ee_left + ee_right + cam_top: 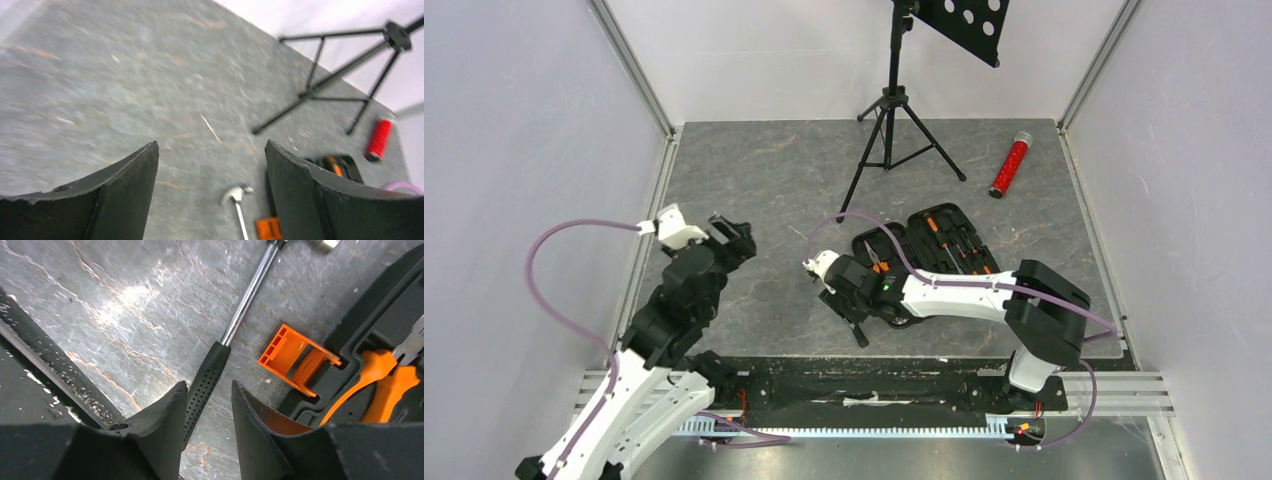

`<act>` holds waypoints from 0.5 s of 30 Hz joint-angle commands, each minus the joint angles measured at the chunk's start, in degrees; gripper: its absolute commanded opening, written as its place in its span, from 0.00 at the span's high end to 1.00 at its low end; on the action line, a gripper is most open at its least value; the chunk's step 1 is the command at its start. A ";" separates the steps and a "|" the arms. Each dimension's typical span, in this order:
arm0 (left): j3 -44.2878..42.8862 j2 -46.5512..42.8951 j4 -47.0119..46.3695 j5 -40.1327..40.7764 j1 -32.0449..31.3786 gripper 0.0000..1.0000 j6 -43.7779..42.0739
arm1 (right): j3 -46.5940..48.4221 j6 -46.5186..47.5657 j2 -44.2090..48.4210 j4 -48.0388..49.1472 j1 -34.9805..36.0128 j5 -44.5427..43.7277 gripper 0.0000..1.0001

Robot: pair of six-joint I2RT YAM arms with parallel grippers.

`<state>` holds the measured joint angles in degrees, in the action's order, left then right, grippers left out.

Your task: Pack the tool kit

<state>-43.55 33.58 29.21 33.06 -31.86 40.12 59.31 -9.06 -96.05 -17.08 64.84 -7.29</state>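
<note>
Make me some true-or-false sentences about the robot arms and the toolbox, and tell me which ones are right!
1. The tool case is lying open. True.
2. The hammer is packed inside the case. False: it lies on the table beside the case.
3. The right gripper has a finger on each side of the hammer's black handle. True.
4. The left gripper is holding a screwdriver. False: it is open with nothing between its fingers.
5. The red tube sits in the case. False: it lies on the table, apart from the case.
6. Orange-handled pliers sit in the case. True.
</note>
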 commanded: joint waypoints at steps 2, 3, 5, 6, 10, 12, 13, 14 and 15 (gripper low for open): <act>2.30 -6.19 -5.49 18.84 0.22 0.14 -17.78 | 3.99 -2.68 -3.35 -4.07 0.82 -2.38 0.60; 2.76 -6.84 -6.93 19.29 0.22 0.14 -19.27 | 4.37 -2.86 -4.09 -4.43 0.84 -2.45 0.60; 3.59 -7.59 -9.05 19.90 0.22 0.14 -21.10 | 5.08 -3.15 -5.15 -4.97 0.99 -2.48 0.61; 3.99 -7.76 -9.57 20.18 0.17 0.14 -21.53 | 5.56 -3.27 -5.72 -5.20 1.07 -2.50 0.61; 5.12 -8.01 -9.23 19.45 0.36 0.14 -21.79 | 6.99 -3.74 -8.03 -6.16 1.08 -2.90 0.61; 5.05 -8.13 -8.74 19.32 0.48 0.14 -22.05 | 7.50 -3.91 -9.11 -6.13 1.08 -3.06 0.62; 5.28 -8.26 -8.96 19.28 0.57 0.14 -22.38 | 7.81 -3.87 -9.63 -6.13 1.08 -3.00 0.62; 5.47 -8.44 -9.29 19.03 0.72 0.14 -22.65 | 8.12 -3.87 -10.15 -6.14 1.08 -2.91 0.63; 5.53 -8.59 -9.35 18.67 0.95 0.14 -22.64 | 8.48 -3.87 -10.72 -6.15 1.08 -2.84 0.63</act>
<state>-38.41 25.85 23.40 49.65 -31.75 20.51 64.88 -11.90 -104.92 -22.59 65.52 -9.04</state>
